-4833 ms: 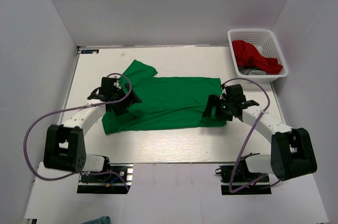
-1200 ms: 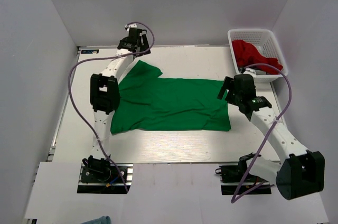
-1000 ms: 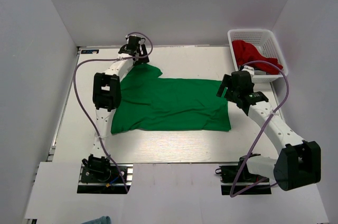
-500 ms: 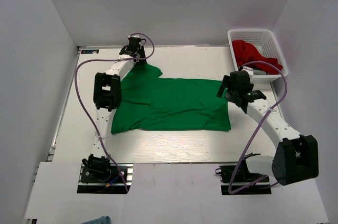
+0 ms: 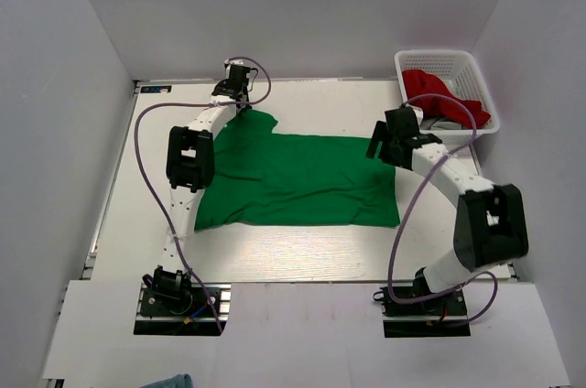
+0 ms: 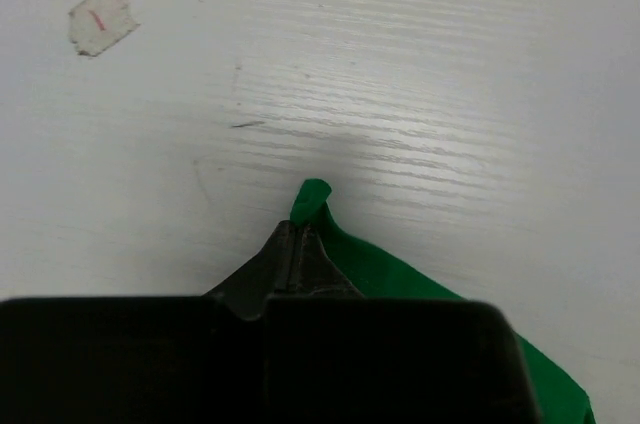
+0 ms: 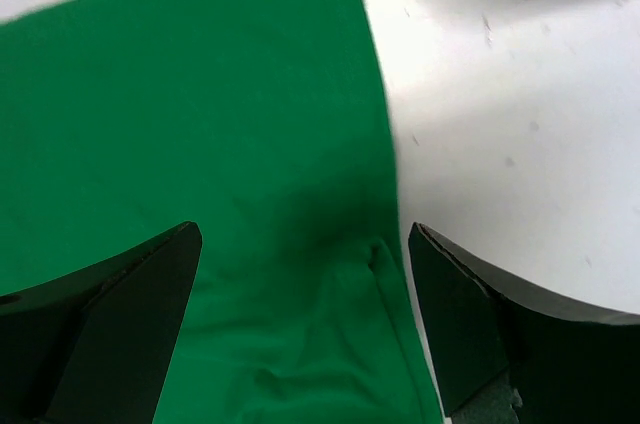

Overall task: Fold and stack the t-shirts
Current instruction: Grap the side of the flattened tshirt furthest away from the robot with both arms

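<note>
I see the bright green cotton short-sleeved t-shirt (image 5: pixel 293 177) spread flat across the middle of the white wood-grain tabletop (image 5: pixel 302 255), one sleeve reaching toward the far left corner. Part of that sleeve is covered by my left arm in the overhead view. The left gripper (image 5: pixel 241 104) has its jaws pressed together on a small peak of green cloth at the sleeve's far tip. In the left wrist view the gripper's dark body fills the bottom quarter of the picture and most of the shirt is out of frame. A torn scrap of pale tape (image 6: pixel 102 19) sits on the bare board beyond. The right gripper (image 7: pixel 300 274) hangs with jaws spread wide over the shirt's right-hand hem near the far right side, holding nothing. Its fingers do not touch the fabric.

The red cotton t-shirt (image 5: pixel 435 95) lies crumpled in the white plastic mesh basket (image 5: pixel 439 53) at the far right corner, partly screened by the basket wall and a cable.

Count: two shirts, two arms, one basket.
</note>
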Controlling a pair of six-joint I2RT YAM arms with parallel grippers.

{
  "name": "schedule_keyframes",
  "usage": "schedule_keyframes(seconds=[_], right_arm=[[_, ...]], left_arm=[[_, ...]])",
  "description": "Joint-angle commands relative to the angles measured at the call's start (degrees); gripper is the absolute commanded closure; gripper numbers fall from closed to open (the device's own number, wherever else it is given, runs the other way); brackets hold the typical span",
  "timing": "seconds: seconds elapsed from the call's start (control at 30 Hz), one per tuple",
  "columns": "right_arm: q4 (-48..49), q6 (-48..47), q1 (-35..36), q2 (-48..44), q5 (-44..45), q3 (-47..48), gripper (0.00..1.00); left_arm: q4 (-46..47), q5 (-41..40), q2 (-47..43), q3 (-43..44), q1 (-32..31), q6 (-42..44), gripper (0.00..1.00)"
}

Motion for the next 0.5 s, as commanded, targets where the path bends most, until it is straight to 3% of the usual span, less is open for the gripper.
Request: schedule_keyframes(seconds=[0.0, 0.1, 0.27, 0.47], right_arm=[[2.6, 0.0, -0.1, 6.0, 0.5, 6.7, 0.1], [1.5, 0.7, -0.2, 15.3, 2.8, 13.5, 0.1], [-1.9, 0.3, -0.7, 25.6, 3.7, 27.0, 0.1], [-3.9, 1.2, -2.1, 35.4, 4.5, 36.3, 0.1]], left_arm=[[-5.3, -7.5, 1.8, 1.0, 1.0, -2.1, 1.0], [-7.1, -11.4, 1.1, 1.7, 1.5, -5.4, 1.0], [-7.1, -8.7, 0.0, 1.0, 4.3, -7.1, 1.0], [-6.5, -7.6, -0.5, 0.5, 5.9, -7.1, 1.0]])
